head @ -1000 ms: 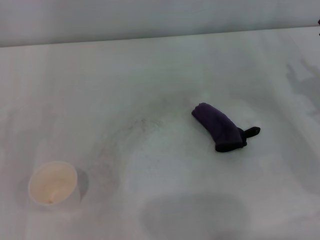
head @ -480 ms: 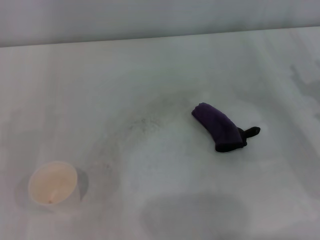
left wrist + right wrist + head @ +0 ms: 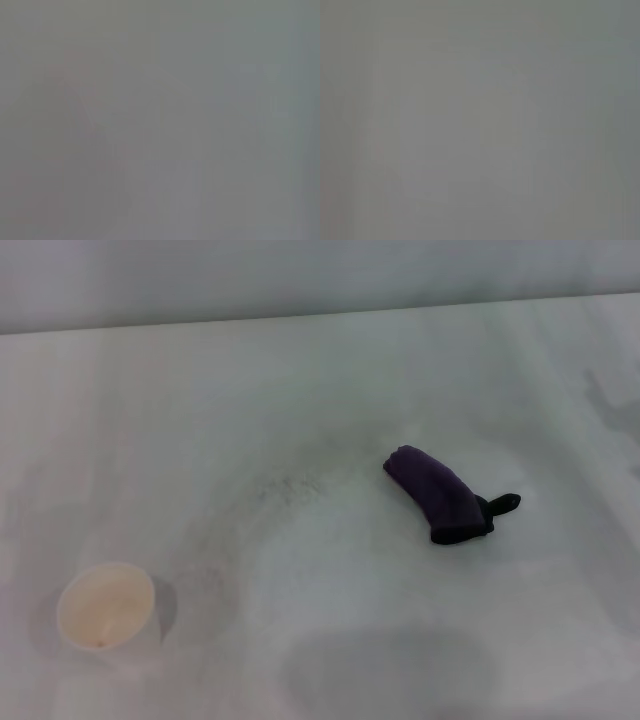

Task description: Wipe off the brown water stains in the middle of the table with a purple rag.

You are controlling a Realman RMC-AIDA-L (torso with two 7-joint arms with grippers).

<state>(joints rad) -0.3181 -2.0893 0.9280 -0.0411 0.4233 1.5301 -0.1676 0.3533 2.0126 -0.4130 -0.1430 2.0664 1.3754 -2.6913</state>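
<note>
The purple rag point(image 3: 438, 493) lies folded on the white table point(image 3: 330, 370), right of the middle, its short black tab point(image 3: 505, 503) pointing right. No brown water stains show in any view; only a faint grey speckled arc point(image 3: 285, 486) marks the table's middle. Neither gripper is in the head view, and both wrist views show nothing but plain grey.
A white paper cup point(image 3: 105, 605) stands upright at the front left, its inside pale tan. The table's far edge point(image 3: 320, 315) meets a grey wall. A soft grey shadow point(image 3: 390, 670) lies on the front middle of the table.
The grey shadow at the table's right side has shrunk toward the right edge, and a dark speck at the upper right edge is gone. Rag and cup have not moved.
</note>
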